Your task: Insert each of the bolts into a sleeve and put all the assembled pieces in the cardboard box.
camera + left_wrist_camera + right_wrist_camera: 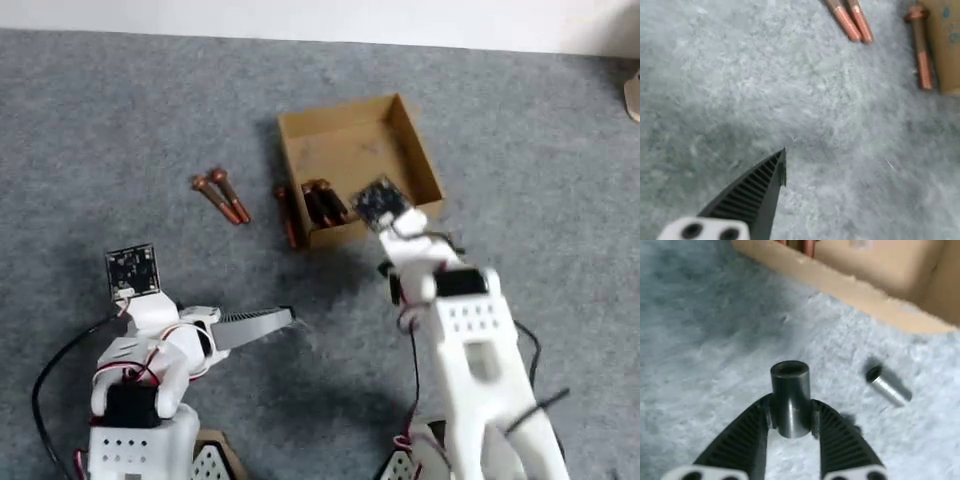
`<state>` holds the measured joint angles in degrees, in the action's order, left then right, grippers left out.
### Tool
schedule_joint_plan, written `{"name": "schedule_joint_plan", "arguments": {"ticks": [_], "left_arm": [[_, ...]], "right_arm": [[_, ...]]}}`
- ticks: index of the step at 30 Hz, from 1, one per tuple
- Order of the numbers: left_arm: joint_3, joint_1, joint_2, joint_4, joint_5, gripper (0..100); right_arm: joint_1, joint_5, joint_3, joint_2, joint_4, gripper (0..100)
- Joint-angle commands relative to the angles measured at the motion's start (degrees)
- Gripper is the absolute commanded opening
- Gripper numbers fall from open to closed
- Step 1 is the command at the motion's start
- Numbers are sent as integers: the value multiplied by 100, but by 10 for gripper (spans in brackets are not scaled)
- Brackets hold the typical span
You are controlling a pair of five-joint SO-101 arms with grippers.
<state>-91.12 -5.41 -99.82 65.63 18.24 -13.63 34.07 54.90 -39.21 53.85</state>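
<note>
My right gripper (pixel 790 414) is shut on a dark sleeve (pixel 790 390), held upright just above the carpet beside the cardboard box (pixel 865 295). A silver sleeve (pixel 888 386) lies on the carpet close by. In the high view the box (pixel 413 140) holds several copper pieces (pixel 325 203) in its near left corner. One bolt (pixel 288 216) lies against the box's left wall and two bolts (pixel 222 196) lie further left. My left gripper (pixel 283 319) rests open and empty low over the carpet, well short of the two bolts (pixel 851 20) and the single bolt (pixel 921 52).
Grey carpet covers the table. The right arm (pixel 470 340) stands over the carpet in front of the box's near right corner. A pale strip of floor runs along the far edge. Open carpet lies left of the bolts and between the arms.
</note>
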Motion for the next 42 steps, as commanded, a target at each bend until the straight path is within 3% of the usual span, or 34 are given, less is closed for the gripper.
{"name": "schedule_joint_plan", "arguments": {"ticks": [1, 5, 13, 19, 29, 35, 42], "left_arm": [[259, -66, -13, -9, -176, 774], [286, -84, -13, -185, -185, 736], [875, -57, -4, -167, -193, 486], [1402, -84, 409, -149, -466, 419], [3662, 119, 3846, -185, -396, 419], [4866, 637, 5824, -193, 774, 418], [6360, 673, 8189, -185, 1398, 418]], "right_arm": [[-40, -413, 549, -954, -163, 4], [-31, -730, 1051, -1525, -171, 4], [4, -695, 2299, -2325, -989, 4], [4, -695, 2721, -2527, -1138, 4], [4, -695, 2853, -2536, -1429, 4], [4, -695, 2879, -2545, -1437, 4], [4, -695, 2976, -2545, -1587, 4]]}}
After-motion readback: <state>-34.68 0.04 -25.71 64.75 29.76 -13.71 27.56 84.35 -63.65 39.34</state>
